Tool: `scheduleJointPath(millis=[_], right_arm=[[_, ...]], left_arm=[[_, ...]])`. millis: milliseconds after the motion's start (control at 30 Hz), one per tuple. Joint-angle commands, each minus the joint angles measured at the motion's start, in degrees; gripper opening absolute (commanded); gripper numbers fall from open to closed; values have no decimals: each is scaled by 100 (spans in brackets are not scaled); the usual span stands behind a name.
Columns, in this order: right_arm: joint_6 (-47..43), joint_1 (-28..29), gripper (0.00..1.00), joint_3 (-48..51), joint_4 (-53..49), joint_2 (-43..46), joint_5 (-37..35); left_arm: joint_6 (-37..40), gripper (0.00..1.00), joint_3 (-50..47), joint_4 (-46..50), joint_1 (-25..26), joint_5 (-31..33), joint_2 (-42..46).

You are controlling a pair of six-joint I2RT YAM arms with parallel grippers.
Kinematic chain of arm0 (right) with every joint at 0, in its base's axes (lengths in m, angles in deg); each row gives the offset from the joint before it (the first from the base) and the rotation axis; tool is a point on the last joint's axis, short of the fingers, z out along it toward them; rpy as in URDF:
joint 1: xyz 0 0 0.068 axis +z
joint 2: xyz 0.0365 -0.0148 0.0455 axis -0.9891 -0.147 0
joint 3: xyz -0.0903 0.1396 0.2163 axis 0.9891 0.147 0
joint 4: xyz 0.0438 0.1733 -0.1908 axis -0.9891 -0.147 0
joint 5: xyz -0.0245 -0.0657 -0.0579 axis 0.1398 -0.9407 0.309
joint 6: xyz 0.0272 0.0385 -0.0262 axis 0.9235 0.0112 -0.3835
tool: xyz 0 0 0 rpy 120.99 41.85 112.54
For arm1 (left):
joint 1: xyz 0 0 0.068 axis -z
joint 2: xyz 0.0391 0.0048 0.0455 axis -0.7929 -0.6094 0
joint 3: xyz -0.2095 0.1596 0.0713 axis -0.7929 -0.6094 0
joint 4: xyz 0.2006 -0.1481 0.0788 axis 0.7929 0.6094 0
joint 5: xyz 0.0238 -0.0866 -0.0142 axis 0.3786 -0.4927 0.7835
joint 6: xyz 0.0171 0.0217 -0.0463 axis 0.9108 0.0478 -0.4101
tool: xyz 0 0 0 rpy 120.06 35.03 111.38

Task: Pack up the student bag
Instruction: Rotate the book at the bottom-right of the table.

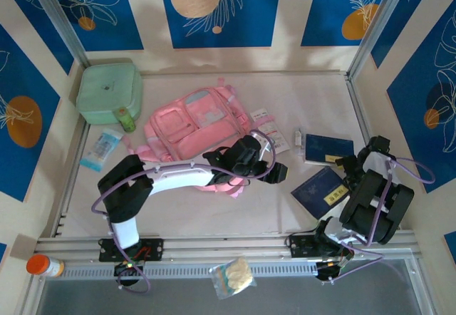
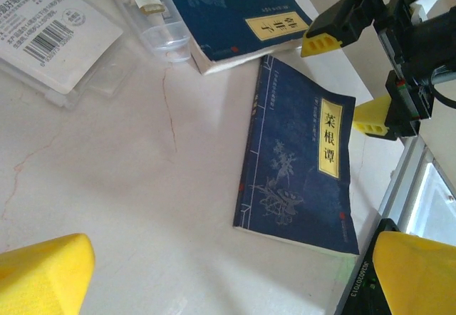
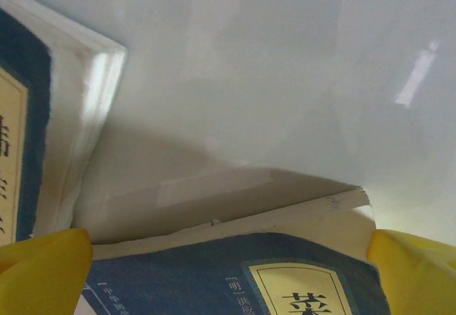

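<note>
Two dark blue paperbacks lie on the white counter [image 1: 299, 94], right of centre. The farther book [image 1: 328, 147] is flat with its yellow title strip up. The nearer book [image 1: 320, 190] lies just in front of it, turned at an angle, close but apart.

Student bag [image 1: 196, 126]: pink, lying flat mid-counter with its front pockets up, left of the books. The left arm crosses over its near edge.

Left tool [image 1: 276, 171]: past the bag's right side, between bag and nearer book. In its own camera the yellow fingertips [image 2: 43, 276] sit wide apart at the bottom corners, with nothing between them and bare counter beneath. Released.

Right tool [image 1: 349, 164]: at the right edge of the books, pointing toward them. From the left wrist, its fingers stand wide apart, straddling the nearer book's far right corner. In its own camera that corner, slightly curled with shadow under it, sits between the two yellow pads [image 3: 417, 272]. Released; contact with the cover, cannot tell.

Other items:
- Mint-green case [image 1: 108, 90] in the far left corner, with a small green bottle [image 1: 127, 119] just in front of it.
- Blue-and-white packet [image 1: 101, 149] left of the bag.
- White barcoded packet [image 1: 269, 126] and clear tube [image 2: 153, 16] between bag and farther book.
- Orange-capped bottle [image 1: 44, 265] on the near rail, left.
- Small clear pouch [image 1: 234, 278] on the near ledge between the arm bases.
</note>
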Motion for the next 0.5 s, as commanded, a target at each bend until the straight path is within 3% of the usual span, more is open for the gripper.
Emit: scheduleJointPath(millis=[0,333,467], right_arm=[[-201,420,100,-197,87,-280,657],[-380,2072,100,-843,18,-894,1090],[-568,2291,100,-941,-113,-717,1260]], left_arm=[[105,99,180,67,19,-58,-146],[3,94,301,106,-10,-34,-365],[-134,89,226,150,-6,47,-352]])
